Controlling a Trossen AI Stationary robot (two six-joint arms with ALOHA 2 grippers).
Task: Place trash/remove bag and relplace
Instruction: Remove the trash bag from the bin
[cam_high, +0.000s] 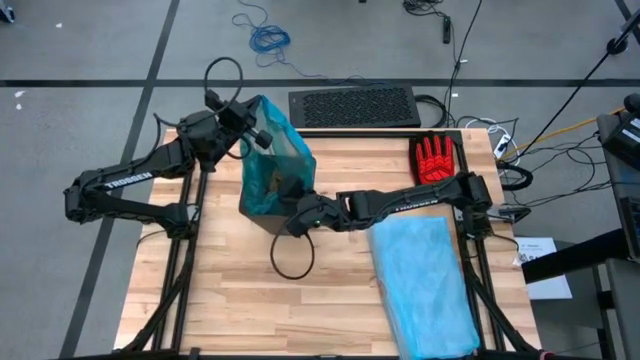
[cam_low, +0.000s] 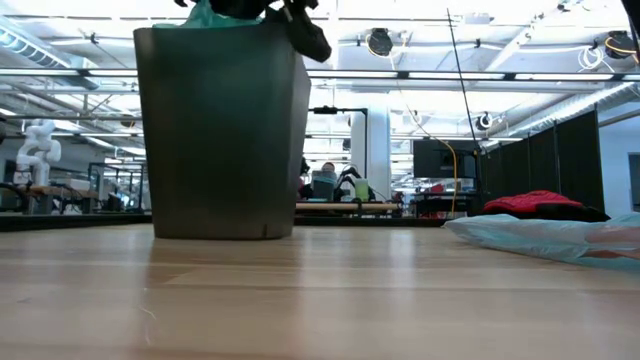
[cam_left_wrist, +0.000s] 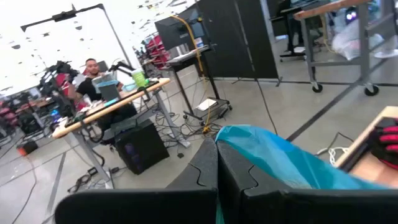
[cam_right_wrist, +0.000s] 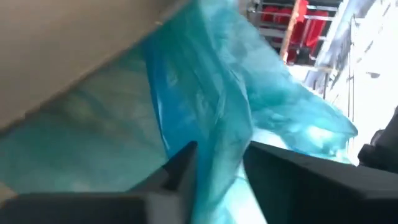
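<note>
Bag (cam_high: 272, 160) pinched by left pincer (cam_high: 252, 138); right pincer (cam_right_wrist: 217, 165) straddles film, grip unclear; bin contents hidden.

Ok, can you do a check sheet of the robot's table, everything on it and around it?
Surface: light wooden table.
Job's things: crinkly teal-green plastic bag in dark grey bin; loose trash nothing seen.
Clutter: pale sky-blue plastic bag, red glove.
Grippers: left gripper shut on the teal-green bag's top edge; right gripper at its opposite side.
Cables: black cable loop hanging from right gripper's wrist; blue cable on floor.
Surroundings: black floor mat; seated person.
</note>
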